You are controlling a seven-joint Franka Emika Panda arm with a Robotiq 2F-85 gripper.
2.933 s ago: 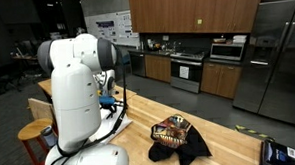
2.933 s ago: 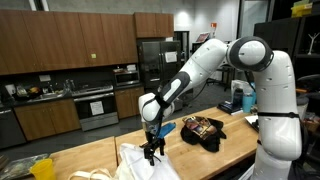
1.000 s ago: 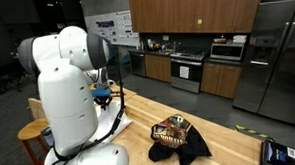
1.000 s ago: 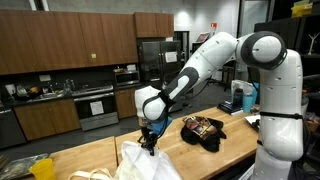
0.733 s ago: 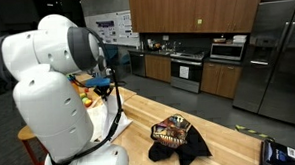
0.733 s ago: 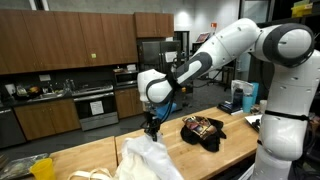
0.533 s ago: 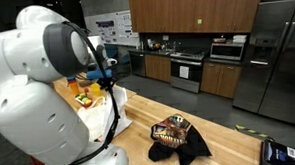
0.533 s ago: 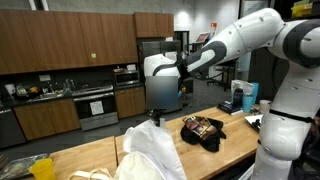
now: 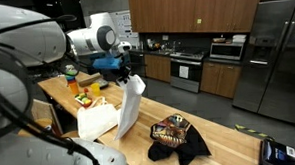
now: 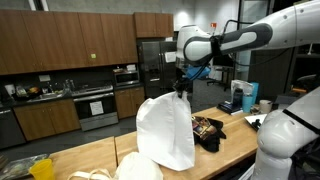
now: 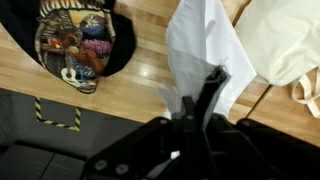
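Holding: gripper (image 10: 183,92) clamps shut on the top corner of the white cloth (image 10: 165,130), so it hangs straight down over the wooden counter (image 10: 90,155).
Neighbour: black printed T-shirt (image 10: 208,130) lies crumpled at the cloth's 4 o'clock, apart.
Below: another pale fabric heap (image 10: 125,168) rests on the counter at 7 o'clock.

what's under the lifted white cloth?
Under white cloth: wooden table and a second pale cloth. Dark printed shirt lies beside, partly covered in an exterior view.
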